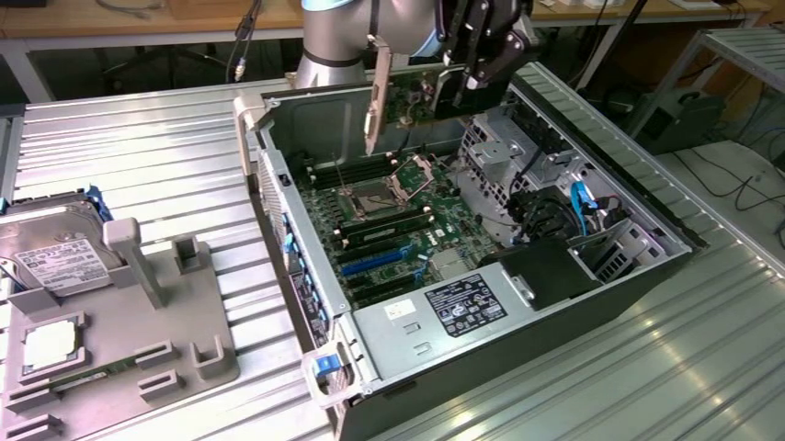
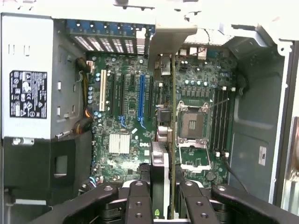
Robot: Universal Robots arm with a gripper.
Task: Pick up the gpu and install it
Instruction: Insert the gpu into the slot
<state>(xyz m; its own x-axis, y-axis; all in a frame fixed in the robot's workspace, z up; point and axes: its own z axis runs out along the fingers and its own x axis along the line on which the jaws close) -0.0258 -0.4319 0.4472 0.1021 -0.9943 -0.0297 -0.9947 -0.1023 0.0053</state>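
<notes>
Exterior view: tool (image 1: 472,90) clamps gpu (image 1: 414,95) upright between its fingers; both above open case (image 1: 613,175).

One gpu (image 1: 411,101), one open computer case (image 1: 279,197), one motherboard (image 1: 405,230), one hard drive (image 1: 50,257), one grey parts tray (image 1: 184,322)

Silver-grey tubular arm (image 1: 334,41), pale blue joint cap (image 1: 424,37), black claw (image 1: 476,87) (matte), round screw holes along fingers (image 2: 139,205)

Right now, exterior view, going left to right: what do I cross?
hard drive → gray parts fixture → gpu, raised over the open case → blue cables
</notes>
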